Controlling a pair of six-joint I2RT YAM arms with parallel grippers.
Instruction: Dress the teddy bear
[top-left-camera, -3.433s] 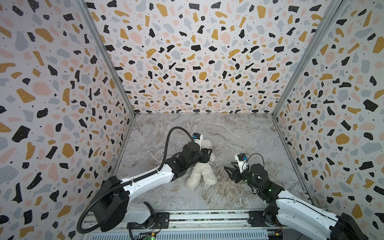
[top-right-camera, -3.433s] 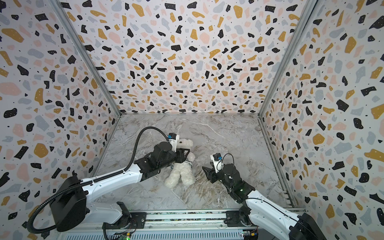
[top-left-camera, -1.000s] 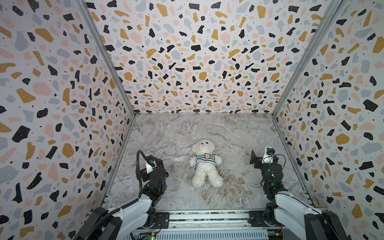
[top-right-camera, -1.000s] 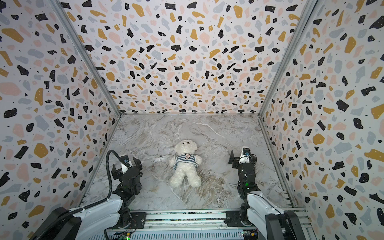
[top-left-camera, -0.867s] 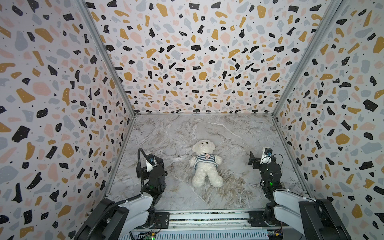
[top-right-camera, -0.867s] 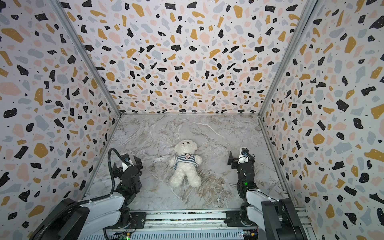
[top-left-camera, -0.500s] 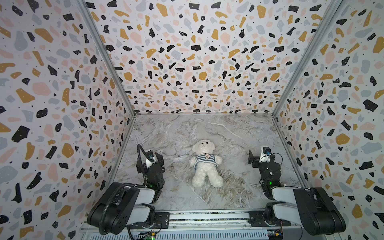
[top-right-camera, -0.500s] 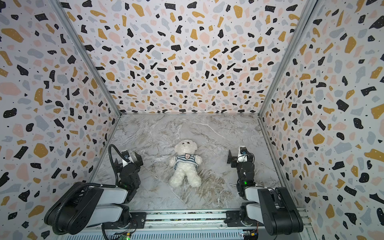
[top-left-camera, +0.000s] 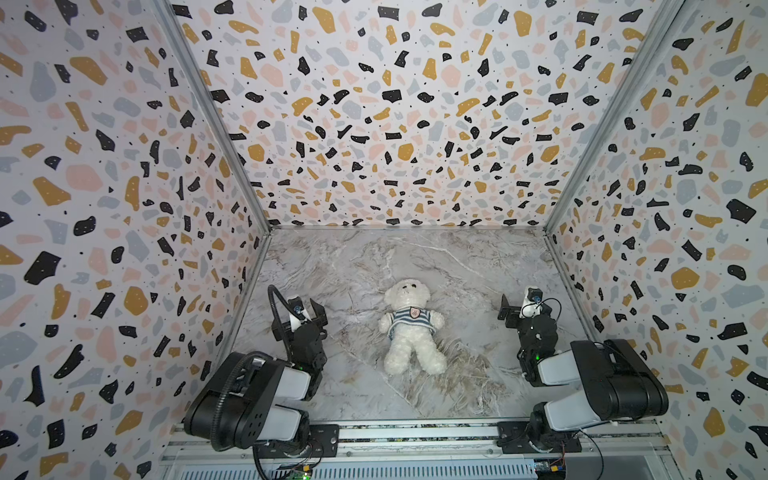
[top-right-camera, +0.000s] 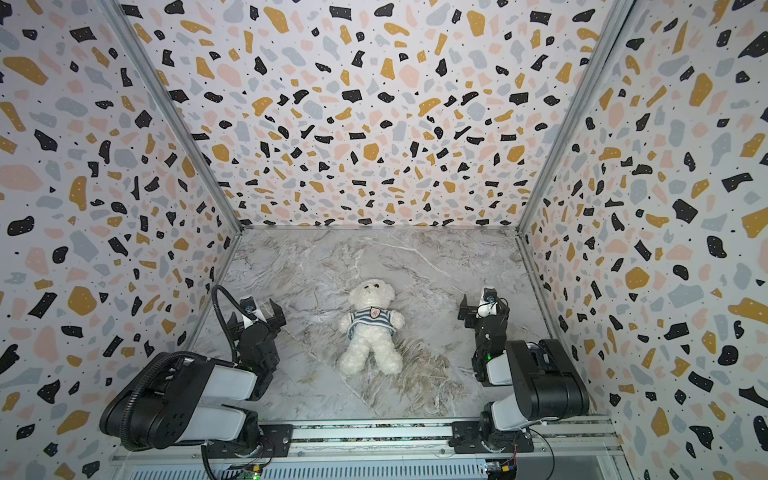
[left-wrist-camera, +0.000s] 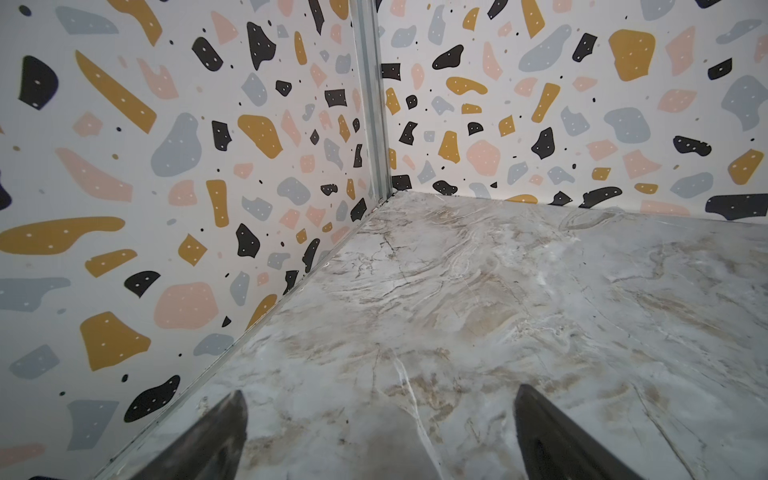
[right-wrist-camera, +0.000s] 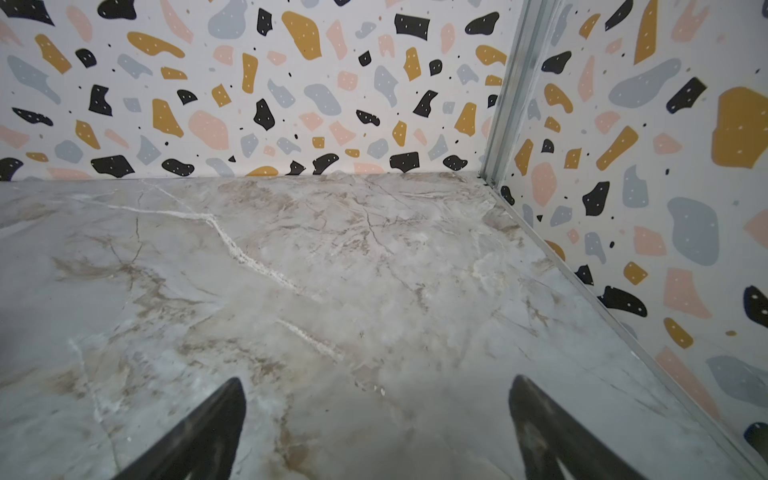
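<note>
Both top views: we see the bear (top-left-camera: 411, 332) (top-right-camera: 371, 332) lying on its back near the middle of the frame, on the marbled counter (top-left-camera: 353, 266) (top-right-camera: 316, 266). Its head points to the upper edge and its legs, splayed, to the lower edge. A blue-and-white striped shirt (top-left-camera: 409, 322) (top-right-camera: 370, 322) covers its chest, with a small badge (top-left-camera: 414, 311) (top-right-camera: 375, 311) just below the chin. Both stubby forelimbs stick out past the shirt's sides.

The left arm (top-left-camera: 257, 386) (top-right-camera: 187, 386) sits folded at the lower left of the frame and the right arm (top-left-camera: 594, 374) (top-right-camera: 540, 382) sits folded at the lower right. The bear lies between them, well apart from each. We find the left jaws to the left of the bear and the right jaws to its right, both aimed toward the upper edge.

Left wrist view: the left jaws enter from the lower edge, set wide apart. Only bare counter (left-wrist-camera: 498, 291) shows between them, running to a corner of the patterned walls (left-wrist-camera: 166, 166).

Right wrist view: the right jaws likewise stand wide apart at the lower edge and hold nothing. Bare counter (right-wrist-camera: 332, 249) lies ahead, up to the walls (right-wrist-camera: 249, 83) and a metal corner post (right-wrist-camera: 507, 91). We see no bear in either wrist view.

A metal rail (top-left-camera: 415, 432) (top-right-camera: 374, 432) crosses the lower edge of both top views and carries both arm bases.
</note>
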